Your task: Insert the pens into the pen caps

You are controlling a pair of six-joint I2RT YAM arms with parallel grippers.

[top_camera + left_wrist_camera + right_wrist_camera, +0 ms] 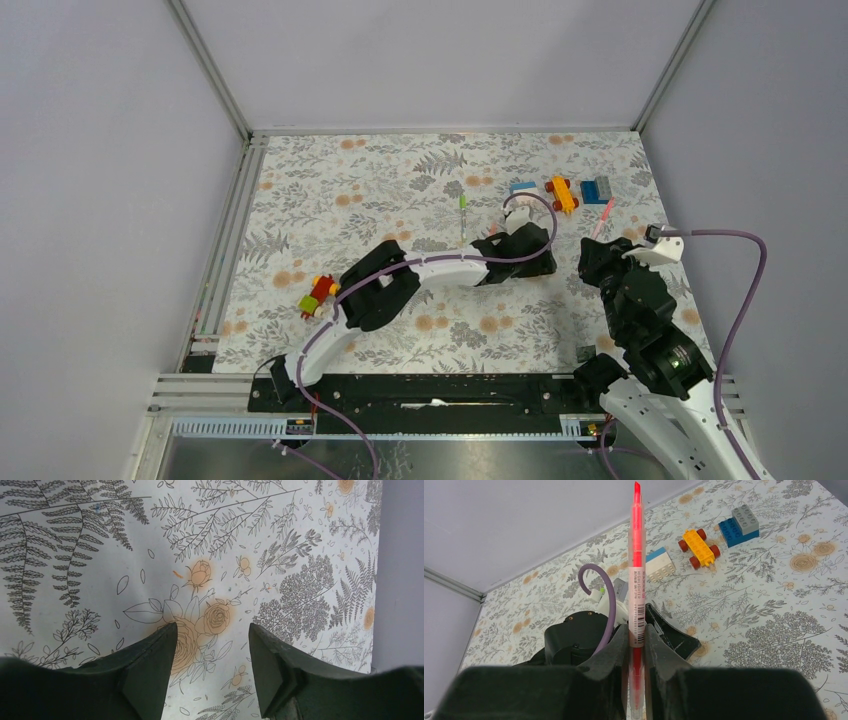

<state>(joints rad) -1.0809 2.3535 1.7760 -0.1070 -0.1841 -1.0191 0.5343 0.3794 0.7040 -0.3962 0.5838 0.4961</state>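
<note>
Bright, even light – soft shadows, near edges of wrist views blurred.

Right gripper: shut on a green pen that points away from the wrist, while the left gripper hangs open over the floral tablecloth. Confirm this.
Colour is wrong. The right wrist view shows the right gripper shut on a pink-red pen, not green. The rest stands: the left gripper is open over the floral tablecloth.

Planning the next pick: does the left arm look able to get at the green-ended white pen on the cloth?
Probably yes. The left end effector is open and empty. In the top view the green-ended white pen lies alone on the cloth close beside it, with a small pink thing between them.
</note>
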